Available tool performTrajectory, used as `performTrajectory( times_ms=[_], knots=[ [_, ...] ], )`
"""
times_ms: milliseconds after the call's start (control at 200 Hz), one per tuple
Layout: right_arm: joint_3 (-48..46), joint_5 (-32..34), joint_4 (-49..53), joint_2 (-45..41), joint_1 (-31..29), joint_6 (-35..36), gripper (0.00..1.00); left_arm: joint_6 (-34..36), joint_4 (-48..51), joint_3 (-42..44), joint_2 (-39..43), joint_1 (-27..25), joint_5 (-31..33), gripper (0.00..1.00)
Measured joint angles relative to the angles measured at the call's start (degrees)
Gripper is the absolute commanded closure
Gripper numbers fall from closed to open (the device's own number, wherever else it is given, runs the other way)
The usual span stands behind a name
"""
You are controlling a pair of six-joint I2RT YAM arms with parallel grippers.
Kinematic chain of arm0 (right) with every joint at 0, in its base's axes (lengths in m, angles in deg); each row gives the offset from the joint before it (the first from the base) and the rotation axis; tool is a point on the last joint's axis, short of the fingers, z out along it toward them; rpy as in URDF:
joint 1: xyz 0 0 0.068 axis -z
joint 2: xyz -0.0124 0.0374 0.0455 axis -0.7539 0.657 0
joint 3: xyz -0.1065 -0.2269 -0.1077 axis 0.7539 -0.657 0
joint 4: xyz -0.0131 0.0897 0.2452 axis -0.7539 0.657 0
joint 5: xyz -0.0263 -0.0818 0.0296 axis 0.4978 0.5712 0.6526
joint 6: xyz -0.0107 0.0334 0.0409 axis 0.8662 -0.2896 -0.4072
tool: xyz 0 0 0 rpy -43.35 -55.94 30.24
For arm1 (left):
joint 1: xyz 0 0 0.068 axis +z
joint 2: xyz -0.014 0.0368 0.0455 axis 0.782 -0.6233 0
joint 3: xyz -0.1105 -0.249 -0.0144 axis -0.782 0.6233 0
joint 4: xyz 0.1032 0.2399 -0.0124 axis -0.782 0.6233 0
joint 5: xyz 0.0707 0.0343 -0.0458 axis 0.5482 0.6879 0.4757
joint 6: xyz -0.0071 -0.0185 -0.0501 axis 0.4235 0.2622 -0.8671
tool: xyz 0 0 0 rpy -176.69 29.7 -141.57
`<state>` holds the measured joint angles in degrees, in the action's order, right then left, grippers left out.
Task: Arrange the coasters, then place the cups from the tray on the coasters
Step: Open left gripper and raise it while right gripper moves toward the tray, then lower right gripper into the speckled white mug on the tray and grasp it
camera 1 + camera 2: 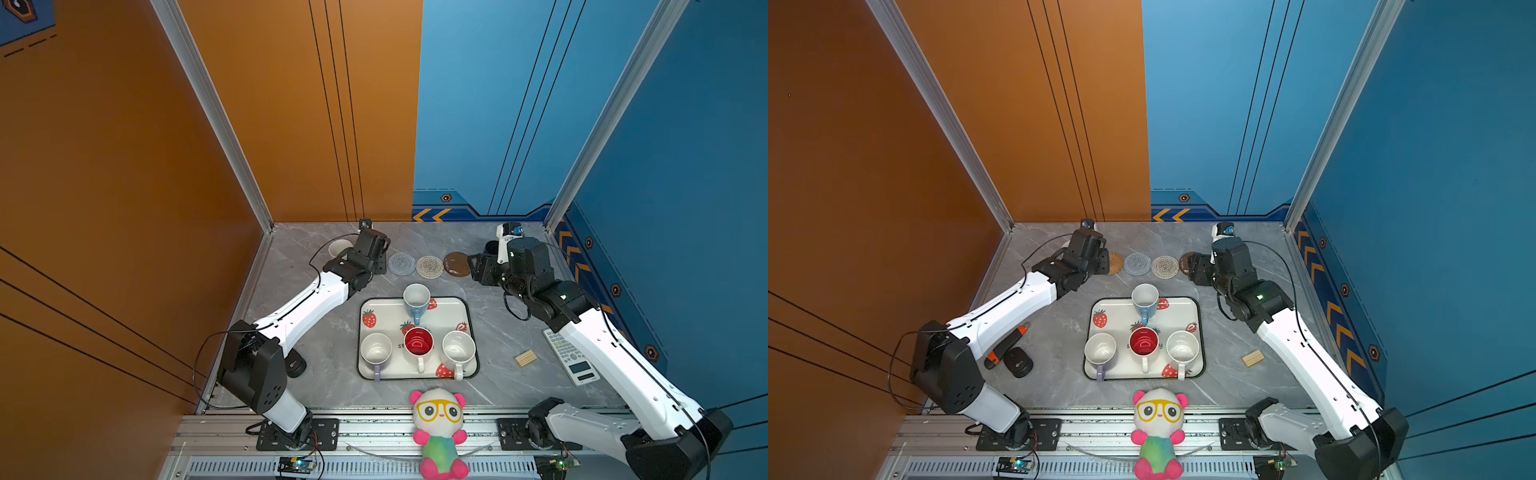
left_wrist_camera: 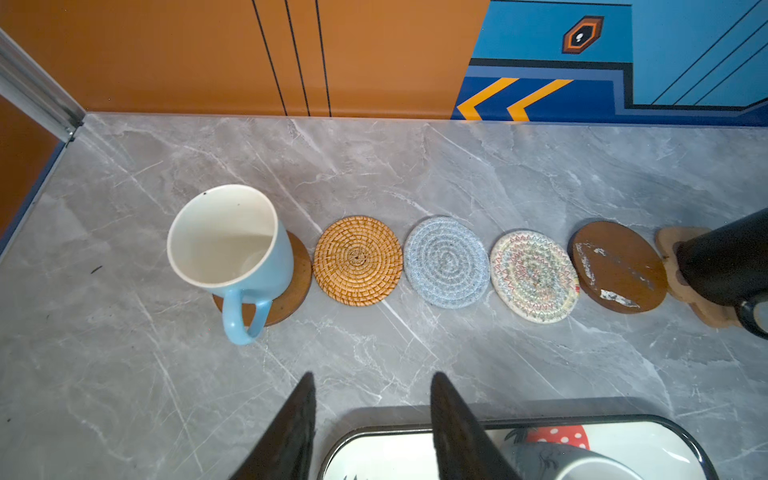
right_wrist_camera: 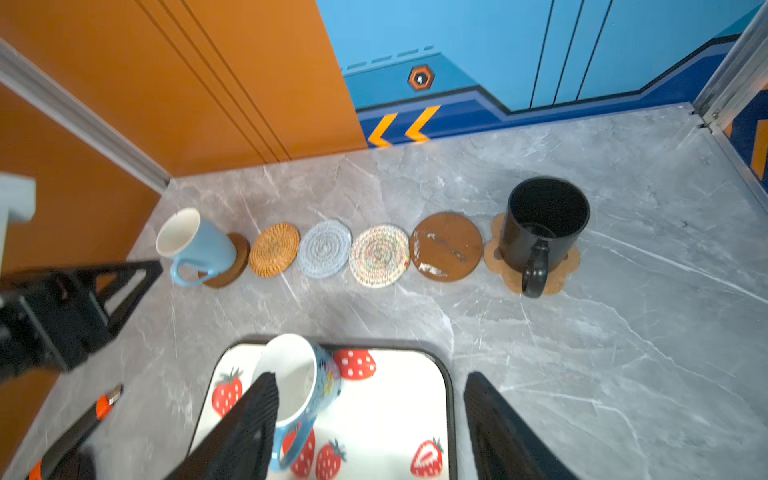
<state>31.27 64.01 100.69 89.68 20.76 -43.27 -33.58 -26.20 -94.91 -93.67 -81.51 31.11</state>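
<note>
Coasters: six.
- brown wooden disc (image 2: 301, 278), second brown wooden disc (image 2: 619, 268): two
- rattan round (image 2: 358, 261): one
- grey-blue crochet round (image 2: 447, 262): one
- beige crochet round (image 2: 535, 276): one
- tan paw-print coaster (image 3: 492, 253): one

Cups: six.
- light blue cup (image 2: 232, 241), second light blue cup (image 1: 417, 301): two
- black cup (image 3: 540, 232): one
- lavender cup (image 1: 376, 351): one
- white cup with red inside (image 1: 419, 344): one
- speckled white cup (image 1: 458, 350): one

Tray (image 1: 386, 311): one.

Other items, one each: plush panda (image 1: 439, 432), calculator (image 1: 571, 357), small wooden block (image 1: 525, 358), black fob (image 1: 1018, 362), orange-and-black pen-like tool (image 1: 1011, 341).

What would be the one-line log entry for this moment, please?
coasters: six in row | placed: light blue mug, black mug | tray: holds four mugs | left gripper: open, empty | right gripper: open, empty
</note>
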Motion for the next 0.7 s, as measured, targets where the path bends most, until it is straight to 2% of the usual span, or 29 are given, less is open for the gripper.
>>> performTrajectory(
  times_ms=[175, 316, 526, 701],
  knots=[
    [3.93, 0.46, 13.9, -0.22, -6.73, 0.0, 0.33, 0.35, -4.24, 1.7, 0.04, 0.0, -2.27, 0.54],
    [3.63, 2.29, 23.04, -3.28, -12.11, -3.48, 0.35, 0.46, -7.15, 4.33, 0.2, 0.0, -4.15, 0.54],
    [-4.59, 5.7, 29.14, -11.52, -23.12, -15.21, 0.35, 0.74, -9.7, 6.23, 1.01, 0.22, -6.67, 0.54],
    [-10.91, 8.46, 31.1, -10.1, -33.4, -25.75, 0.3, 0.74, -12.0, 8.55, 3.45, 0.79, -8.2, 0.53]
  ],
)
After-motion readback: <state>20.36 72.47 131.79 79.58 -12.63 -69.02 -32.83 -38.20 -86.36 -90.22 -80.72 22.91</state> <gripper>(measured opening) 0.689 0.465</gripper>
